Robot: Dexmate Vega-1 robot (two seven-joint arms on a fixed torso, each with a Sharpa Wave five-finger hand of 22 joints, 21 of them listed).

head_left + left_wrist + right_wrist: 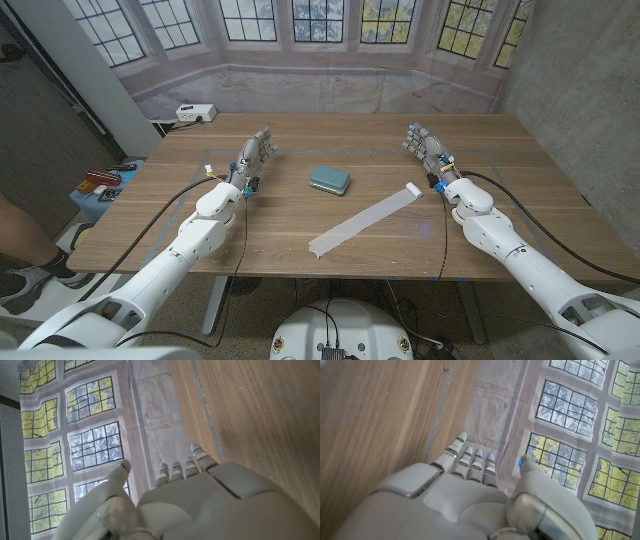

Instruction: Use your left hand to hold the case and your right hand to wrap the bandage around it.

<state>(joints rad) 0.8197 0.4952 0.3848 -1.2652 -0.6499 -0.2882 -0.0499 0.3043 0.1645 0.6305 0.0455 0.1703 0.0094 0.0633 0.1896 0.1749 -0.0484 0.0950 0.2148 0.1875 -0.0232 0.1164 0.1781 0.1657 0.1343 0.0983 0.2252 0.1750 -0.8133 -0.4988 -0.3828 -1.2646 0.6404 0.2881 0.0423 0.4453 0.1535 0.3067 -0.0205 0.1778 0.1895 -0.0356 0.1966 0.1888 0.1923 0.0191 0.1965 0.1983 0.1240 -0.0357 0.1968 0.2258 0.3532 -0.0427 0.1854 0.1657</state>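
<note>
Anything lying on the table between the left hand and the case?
No. In the head view, bare wooden table separates the left hand from the teal case; the bandage lies on the case's other side.

Head camera looks down on the table; wrist cameras, close behind each hand, apparently share the window backdrop.

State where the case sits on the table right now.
In the head view, the teal case lies near the table's middle, between the two hands, just beyond the bandage strip, apart from it.
</note>
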